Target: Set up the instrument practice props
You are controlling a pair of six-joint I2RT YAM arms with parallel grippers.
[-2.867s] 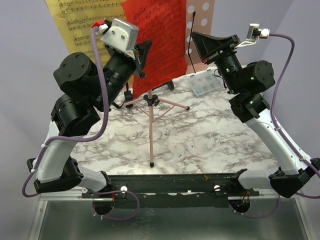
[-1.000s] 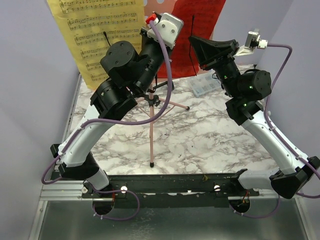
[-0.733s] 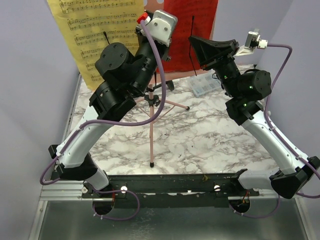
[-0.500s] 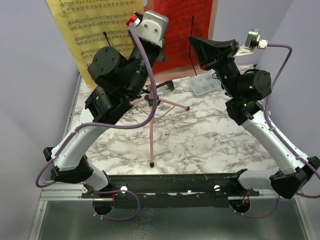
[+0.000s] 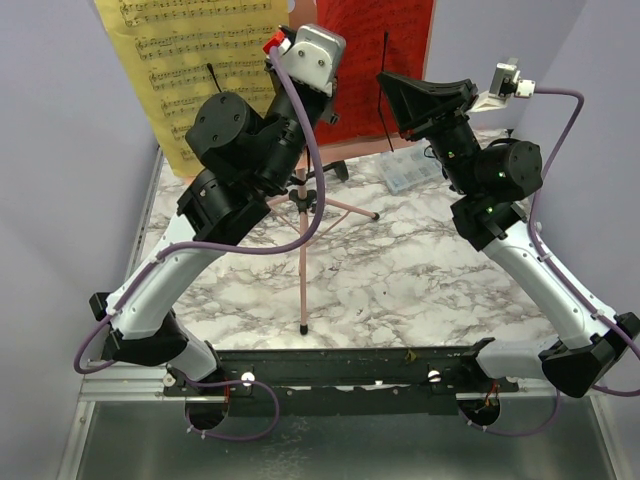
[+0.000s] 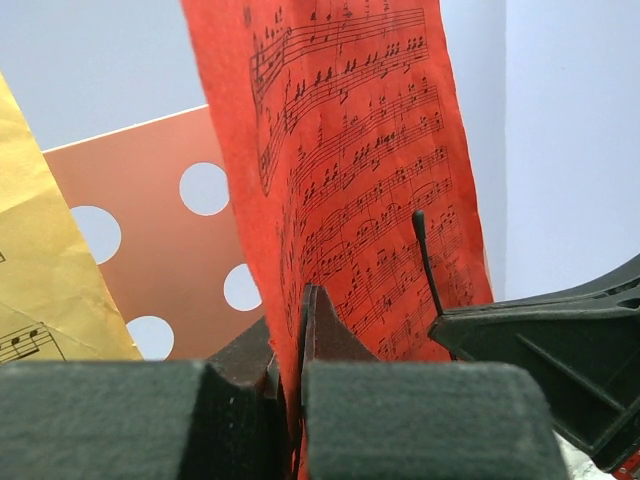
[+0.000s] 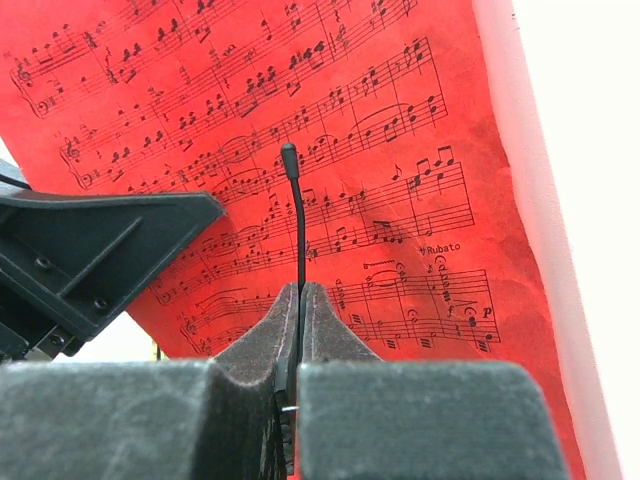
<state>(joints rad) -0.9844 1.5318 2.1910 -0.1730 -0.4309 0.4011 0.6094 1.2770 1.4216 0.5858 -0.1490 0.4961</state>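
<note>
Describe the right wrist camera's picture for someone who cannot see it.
The right end effector, shut, pinches a thin black rod that stands upright before a red sheet-music page. From the left edge, the left end effector juts in.

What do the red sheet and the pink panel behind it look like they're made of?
Red sheet: thin matte paper, apparently; it bends slightly and carries printed black notes. Pink panel: rigid, smooth, matte, with clean round holes; painted metal or plastic, hard to tell which.

1. Top view: high behind both arm bases, looking down, distant.
2. Left wrist: close behind left pincer [image 6: 303,300], facing beyond its tips.
3. Right wrist: likewise behind right pincer [image 7: 300,295]; both share red page [image 6: 360,150], thin black rod [image 6: 427,265].
</note>
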